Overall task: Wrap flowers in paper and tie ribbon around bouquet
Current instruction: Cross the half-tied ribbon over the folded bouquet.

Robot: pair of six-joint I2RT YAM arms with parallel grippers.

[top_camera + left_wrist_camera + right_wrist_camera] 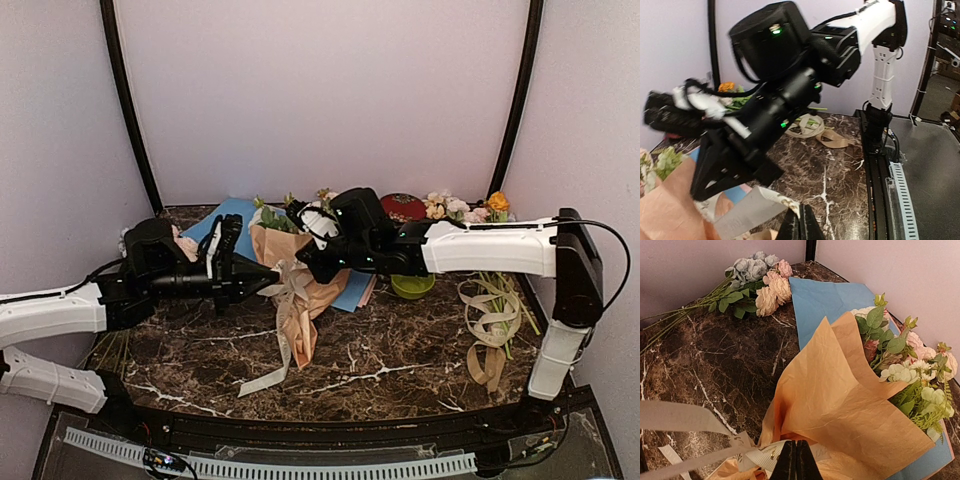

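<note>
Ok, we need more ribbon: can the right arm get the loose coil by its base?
Not yet, probably: the right gripper is shut on the ribbon; the coil lies uncovered.

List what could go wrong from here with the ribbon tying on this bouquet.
1. The left end effector and right end effector are both shut on the ribbon at its knot, very close together; a careless pull could make them collide.
2. The bouquet is held up at its neck by the right gripper; tugging may drag it or crumple the thin paper.
3. The ribbon's long tail trails toward the near edge and might snag.
</note>
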